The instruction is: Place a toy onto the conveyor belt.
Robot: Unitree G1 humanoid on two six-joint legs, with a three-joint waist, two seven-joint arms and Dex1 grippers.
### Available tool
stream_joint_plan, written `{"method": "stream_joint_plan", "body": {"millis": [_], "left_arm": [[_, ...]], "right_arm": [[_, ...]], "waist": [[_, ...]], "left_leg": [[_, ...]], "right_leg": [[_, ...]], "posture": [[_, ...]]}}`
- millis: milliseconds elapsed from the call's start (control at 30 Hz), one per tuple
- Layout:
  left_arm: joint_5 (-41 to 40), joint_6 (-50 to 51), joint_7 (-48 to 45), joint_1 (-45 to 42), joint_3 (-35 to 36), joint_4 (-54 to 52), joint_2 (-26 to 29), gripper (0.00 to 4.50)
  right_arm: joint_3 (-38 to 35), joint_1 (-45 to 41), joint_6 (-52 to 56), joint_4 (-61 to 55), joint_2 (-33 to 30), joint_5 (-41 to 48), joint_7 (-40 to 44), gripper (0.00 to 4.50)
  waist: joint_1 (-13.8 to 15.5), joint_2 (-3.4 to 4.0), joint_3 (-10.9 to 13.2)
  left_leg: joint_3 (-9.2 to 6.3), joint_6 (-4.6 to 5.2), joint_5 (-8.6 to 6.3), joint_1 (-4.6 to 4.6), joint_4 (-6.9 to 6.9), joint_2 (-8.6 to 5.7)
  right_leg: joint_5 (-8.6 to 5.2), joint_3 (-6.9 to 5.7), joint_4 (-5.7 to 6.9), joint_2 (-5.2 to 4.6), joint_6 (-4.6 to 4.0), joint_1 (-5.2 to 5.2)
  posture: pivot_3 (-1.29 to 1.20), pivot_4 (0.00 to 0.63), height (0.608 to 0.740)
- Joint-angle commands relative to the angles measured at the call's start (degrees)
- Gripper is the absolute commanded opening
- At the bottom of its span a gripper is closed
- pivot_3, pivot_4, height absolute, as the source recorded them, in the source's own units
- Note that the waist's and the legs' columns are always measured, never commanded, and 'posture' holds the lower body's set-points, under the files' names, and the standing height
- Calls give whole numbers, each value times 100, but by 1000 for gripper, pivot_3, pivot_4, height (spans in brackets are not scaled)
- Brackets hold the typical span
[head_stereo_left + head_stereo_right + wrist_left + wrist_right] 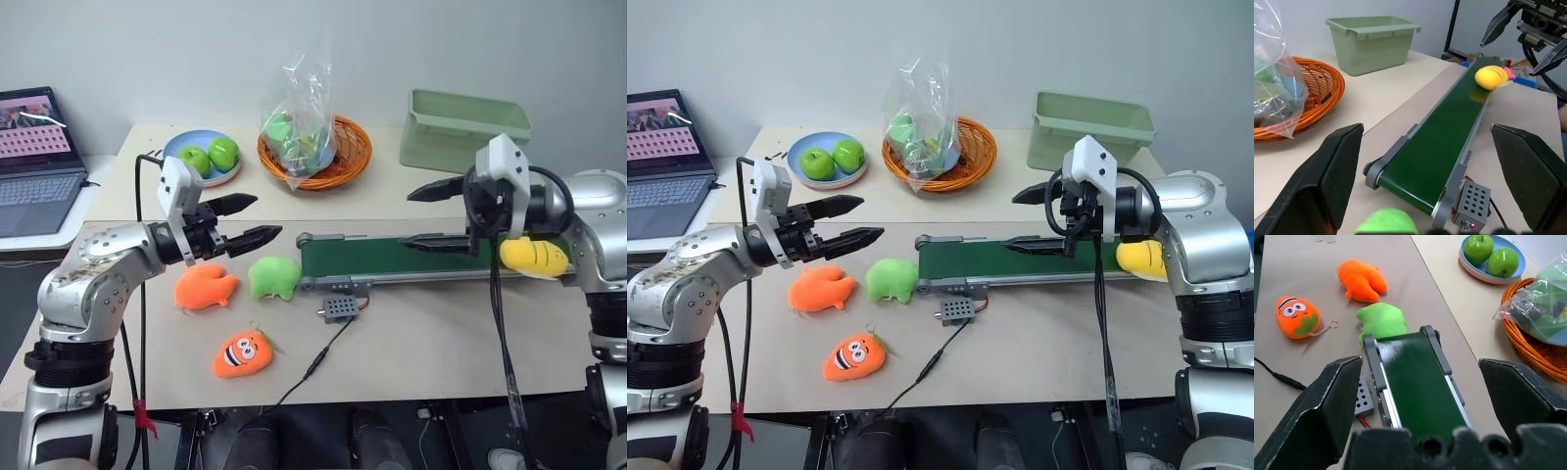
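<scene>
The yellow oval toy lies on the dark-green conveyor belt at its right end, partly behind my right arm. My right gripper hangs open over the middle of the belt, to the left of the toy, holding nothing. My left gripper is open and empty too, hovering just off the belt's left end, above the orange and green plush. The left wrist view looks down the belt to the toy at its far end.
An orange fish plush, a green plush and a carrot plush lie left of the belt. A small grey box with a cable sits in front. Behind are a plate of apples, an orange basket, a green bin and a laptop.
</scene>
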Motion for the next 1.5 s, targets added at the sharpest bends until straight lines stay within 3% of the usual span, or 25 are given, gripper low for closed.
{"method": "stream_joint_plan", "body": {"millis": [33,300,1500], "left_arm": [[-91,-10,-24,-301,140,60,12,4425],[-127,579,-17,-299,-117,-82,182,4425],[-311,682,-502,-3,22,-115,461,4425]], "right_arm": [[-138,-115,-108,-115,-41,16,-15,4500],[-165,-71,-146,-129,-35,-10,-93,4500],[-138,-57,-176,-21,34,-50,-24,4500]], "waist": [[0,0,0],[-3,0,0],[-3,0,0]], "left_leg": [[0,0,0,0,0,0],[0,0,0,-1,0,0],[1,0,0,-1,0,0]], "right_leg": [[0,0,-1,0,0,0],[0,1,1,0,0,0],[0,1,-4,-1,0,-1]], "posture": [[0,150,740],[0,150,740],[0,150,740]]}}
